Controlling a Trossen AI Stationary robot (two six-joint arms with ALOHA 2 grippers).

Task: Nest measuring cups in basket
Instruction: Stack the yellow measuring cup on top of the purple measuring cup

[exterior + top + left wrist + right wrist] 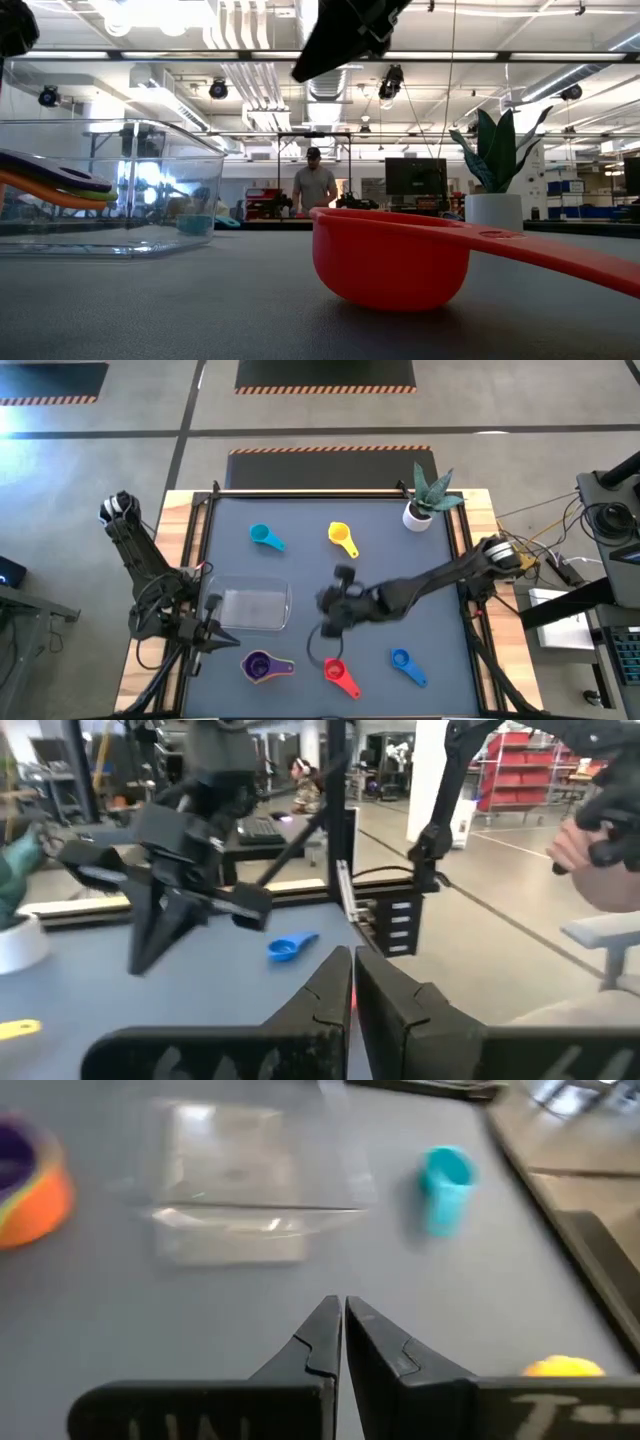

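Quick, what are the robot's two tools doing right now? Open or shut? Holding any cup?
Left tool: shut, holding nothing, moving at the table's left edge.
Right tool: shut, holding nothing, above the table's middle.

table (300, 570): dark mat | on it: basket (253, 607), cups cyan (265, 537)/yellow (342, 538)/red (338, 674)/blue (406, 663), orange-purple stack (262, 666), plant pot (418, 515)

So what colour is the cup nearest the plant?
Yellow: the cup left of the plant, clearest in the high view.

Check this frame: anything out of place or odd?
Only that the basket is empty, while an orange, green and purple nested stack sits outside it; the other cups lie scattered. Nothing looks spilled or damaged.
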